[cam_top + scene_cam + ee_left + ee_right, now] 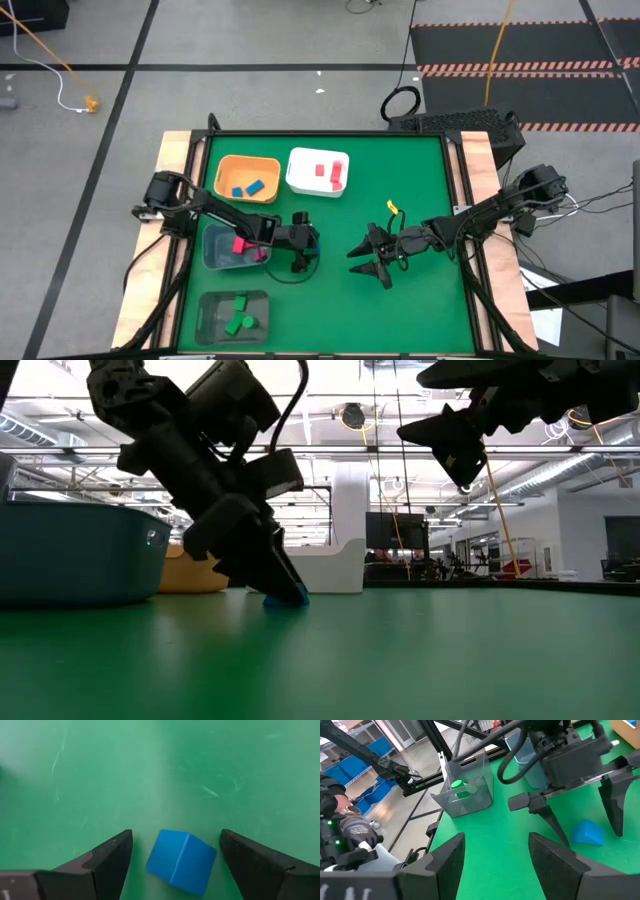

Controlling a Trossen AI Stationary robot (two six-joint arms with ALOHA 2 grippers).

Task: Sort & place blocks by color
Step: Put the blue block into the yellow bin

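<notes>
orange bin blue blocks, white bin red blocks

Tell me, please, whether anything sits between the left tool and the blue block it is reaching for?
Nothing visible does: the left tool is open, its fingers either side of the blue block on bare mat.

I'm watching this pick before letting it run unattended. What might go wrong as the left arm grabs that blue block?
1. The blue block sits skewed between the open left gripper jaws, so closing may twist or squeeze it out.
2. The right gripper hovers close by, so the arms might collide on lift.
3. The grey bin sits right beside the left arm, which might nudge it.
</notes>
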